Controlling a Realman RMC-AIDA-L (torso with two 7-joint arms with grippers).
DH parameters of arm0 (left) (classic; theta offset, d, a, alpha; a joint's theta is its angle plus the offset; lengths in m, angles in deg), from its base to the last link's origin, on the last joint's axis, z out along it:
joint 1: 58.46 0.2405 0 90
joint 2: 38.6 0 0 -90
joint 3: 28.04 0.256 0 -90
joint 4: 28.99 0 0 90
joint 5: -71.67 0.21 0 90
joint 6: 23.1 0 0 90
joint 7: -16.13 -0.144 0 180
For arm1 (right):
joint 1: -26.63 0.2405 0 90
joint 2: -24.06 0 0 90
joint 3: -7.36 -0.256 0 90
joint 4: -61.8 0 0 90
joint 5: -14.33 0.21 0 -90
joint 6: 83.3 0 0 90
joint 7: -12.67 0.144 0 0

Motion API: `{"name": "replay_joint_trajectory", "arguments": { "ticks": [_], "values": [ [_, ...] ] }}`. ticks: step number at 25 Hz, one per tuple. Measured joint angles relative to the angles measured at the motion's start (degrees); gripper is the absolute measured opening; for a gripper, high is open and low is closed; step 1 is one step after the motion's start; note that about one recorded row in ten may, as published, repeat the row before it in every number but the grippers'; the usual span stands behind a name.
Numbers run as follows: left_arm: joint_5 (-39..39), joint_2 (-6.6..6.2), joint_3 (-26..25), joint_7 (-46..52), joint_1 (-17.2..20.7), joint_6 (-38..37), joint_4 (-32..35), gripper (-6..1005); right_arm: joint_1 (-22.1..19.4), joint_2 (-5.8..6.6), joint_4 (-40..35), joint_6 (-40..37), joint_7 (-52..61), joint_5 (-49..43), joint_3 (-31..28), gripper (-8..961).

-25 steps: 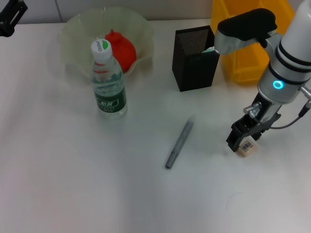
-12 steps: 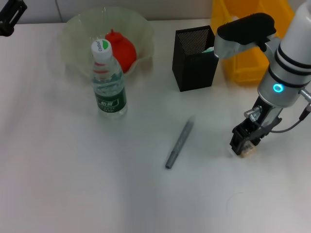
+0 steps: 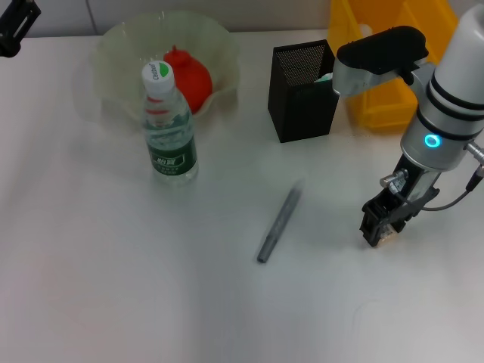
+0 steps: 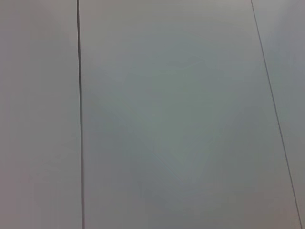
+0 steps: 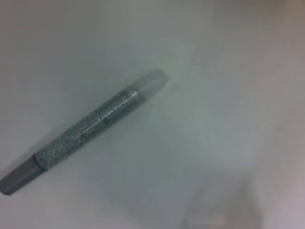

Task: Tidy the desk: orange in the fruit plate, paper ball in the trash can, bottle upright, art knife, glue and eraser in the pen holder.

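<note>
My right gripper (image 3: 377, 226) is down at the table right of centre, on top of the beige eraser (image 3: 389, 237), of which only a sliver shows. A slim grey pen-shaped stick (image 3: 278, 224) (image 5: 86, 129), apparently the art knife, lies flat mid-table. The bottle (image 3: 169, 128) stands upright in front of the fruit plate (image 3: 113, 47), which holds the orange (image 3: 190, 77). The black mesh pen holder (image 3: 302, 102) has a pale thing (image 3: 325, 77) inside; whether that is the glue I cannot tell. The paper ball is out of view. My left gripper (image 3: 13, 26) is parked at the far left corner.
The yellow trash can (image 3: 376, 97) stands behind the right arm, beside the pen holder. The left wrist view shows only plain grey panels.
The right gripper has shifted slightly right and lowered over the eraser, which now is almost covered. Nothing else has moved.
</note>
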Motion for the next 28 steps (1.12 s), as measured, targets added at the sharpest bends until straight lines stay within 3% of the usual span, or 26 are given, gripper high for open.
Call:
{"name": "replay_joint_trajectory", "arguments": {
  "ticks": [5, 7, 10, 15, 18, 19, 22, 23, 26, 27, 28],
  "values": [
    [0.00, 0.00, 0.00, 0.00, 0.10, -0.34, 0.00, 619, 0.05, 0.02, 0.74, 0.02, 0.24, 0.02, -0.29, 479],
    [-0.02, 0.00, 0.00, 0.00, 0.19, -0.46, 0.00, 619, 0.11, 0.03, 1.33, 0.01, 0.33, 0.06, -0.64, 404],
    [-0.06, 0.01, 0.00, 0.00, 0.25, -0.54, 0.00, 619, -0.14, 0.06, 1.29, 0.03, 0.38, 0.17, -0.99, 404],
    [-0.08, 0.01, 0.01, 0.00, 0.31, -0.64, 0.00, 619, -3.74, 0.25, -2.07, -0.67, -1.68, 1.91, -8.59, 404],
    [-0.08, 0.01, 0.01, 0.00, 0.35, -1.09, 0.01, 619, -10.48, 0.81, -6.89, -1.72, -9.11, 11.28, -19.33, 403],
    [-0.08, 0.01, 0.01, 0.00, 0.35, -1.09, 0.01, 619, -10.48, 0.81, -6.89, -1.72, -9.11, 11.28, -19.33, 403],
    [-0.10, 0.00, 0.00, 0.00, 0.36, -1.35, 0.01, 619, -16.54, 1.31, -6.63, -0.91, -21.06, 26.19, -30.81, 403],
    [-0.10, 0.00, 0.00, 0.00, 0.36, -1.35, 0.01, 619, -16.54, 1.31, -6.63, -0.91, -21.06, 26.19, -30.81, 403],
    [-0.48, 0.00, 0.00, 0.00, 0.20, -1.38, 0.05, 619, -19.69, 1.60, -1.65, 1.29, -34.80, 38.73, -37.35, 402],
    [-0.71, -0.05, 0.04, 0.00, -0.15, -1.15, 0.04, 619, -20.90, 1.77, 2.96, 2.69, -45.19, 46.71, -39.86, 402],
    [-0.71, -0.05, 0.04, 0.00, -0.15, -1.15, 0.04, 619, -20.90, 1.77, 2.96, 2.69, -45.19, 46.71, -39.86, 401]
  ]
}}
